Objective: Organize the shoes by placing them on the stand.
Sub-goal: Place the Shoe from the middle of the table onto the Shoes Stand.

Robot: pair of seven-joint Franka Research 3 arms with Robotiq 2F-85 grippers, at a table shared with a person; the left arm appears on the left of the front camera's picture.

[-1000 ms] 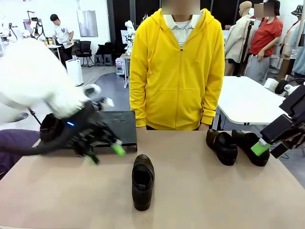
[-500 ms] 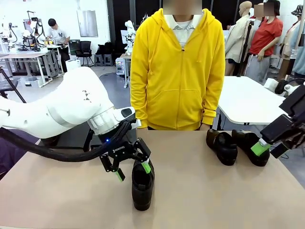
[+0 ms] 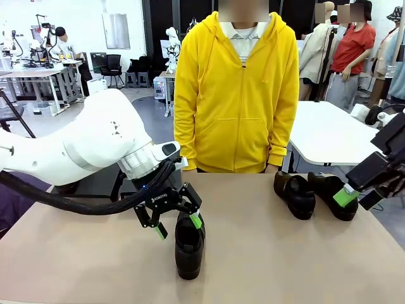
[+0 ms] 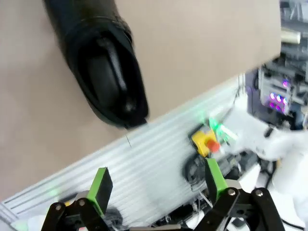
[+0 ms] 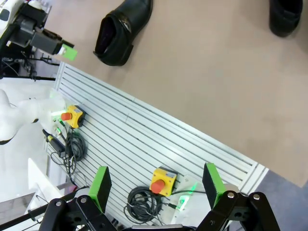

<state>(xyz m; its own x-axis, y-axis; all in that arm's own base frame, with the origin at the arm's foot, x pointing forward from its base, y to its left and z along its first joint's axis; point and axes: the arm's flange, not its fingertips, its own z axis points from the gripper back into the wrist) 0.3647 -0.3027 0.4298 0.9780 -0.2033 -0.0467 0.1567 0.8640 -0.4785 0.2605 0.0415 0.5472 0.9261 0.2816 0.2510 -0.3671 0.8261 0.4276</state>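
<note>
- Landmark: centre shoe [image 3: 189,247], black, glossy, lying on the table [image 3: 285,266] with its heel toward the robot's side and its toe toward the person in a yellow hoodie [image 3: 235,95].
- Left gripper [image 3: 179,226] is held over the heel end of the centre shoe, fingers spread wide, nothing clamped.
- In the front view one green pad [image 3: 196,220] is seen against the toe-side rim of the opening; contact cannot be told.
- In the left wrist view the centre shoe [image 4: 103,72] is seen ahead of the left gripper [image 4: 158,185], heel opening facing the camera, not between the fingers [image 4: 100,185].
- Two more shoes are placed to the robot's right of the centre shoe and farther toward the person: inner shoe [image 3: 295,194] and outer shoe [image 3: 333,195], side by side.
- Right gripper [image 3: 357,196] is held well to the right of the centre shoe, beyond the outer shoe, at the table's edge.
- In the right wrist view the right gripper [image 5: 156,185] is shown with pads apart and nothing held; the centre shoe [image 5: 120,33] is seen far ahead of it.
</note>
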